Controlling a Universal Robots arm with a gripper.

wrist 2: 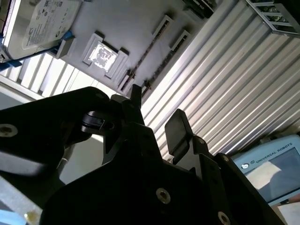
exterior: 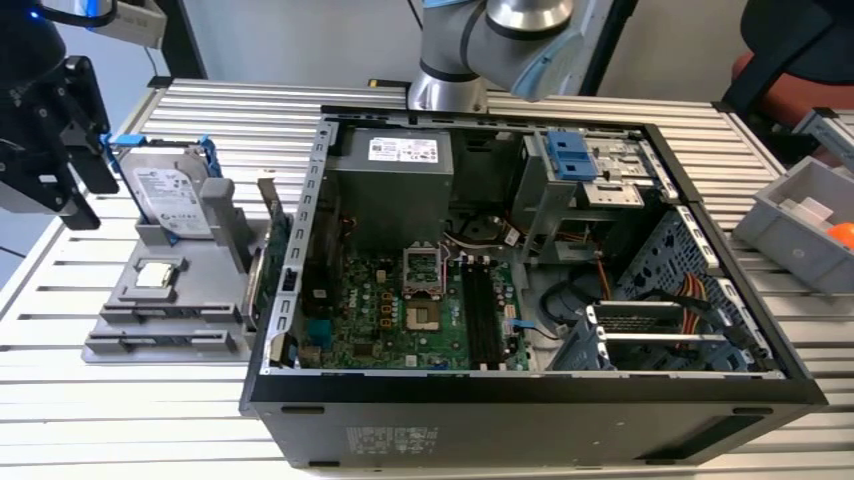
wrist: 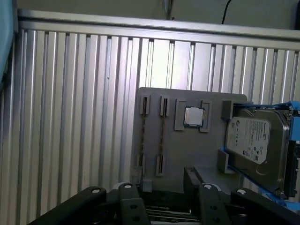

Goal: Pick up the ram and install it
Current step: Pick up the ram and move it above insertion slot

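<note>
Your jaws stand open with nothing between them: in the second wrist view one finger (wrist 2: 177,127) sits apart from its partner with bright tabletop showing in the gap, and in the first wrist view the fingers (wrist: 197,188) are spread the same way. In the exterior view the jaws' black body (exterior: 51,140) hangs above the gray holder (exterior: 100,350), over its near end, by the two long slots, and clear of everything on it.

The holder (wrist: 187,150) lies flat on the ribbed metal tabletop (exterior: 134,420). A hard drive (exterior: 171,200) in a blue-tabbed frame stands at the holder's far end. A processor chip (exterior: 158,275) sits in a pocket near the holder's middle. Two long slots (wrist: 162,136) run side by side at the holder's near end, and each shows just a thin line along its length.

An open computer case (exterior: 534,392) lies just beside the holder on the exterior view's right. A green card (exterior: 276,265) stands on edge between the holder and the case.

You cannot place the ram with certainty. The nearest match is the thin line in each of the two long slots at the holder's near end.
</note>
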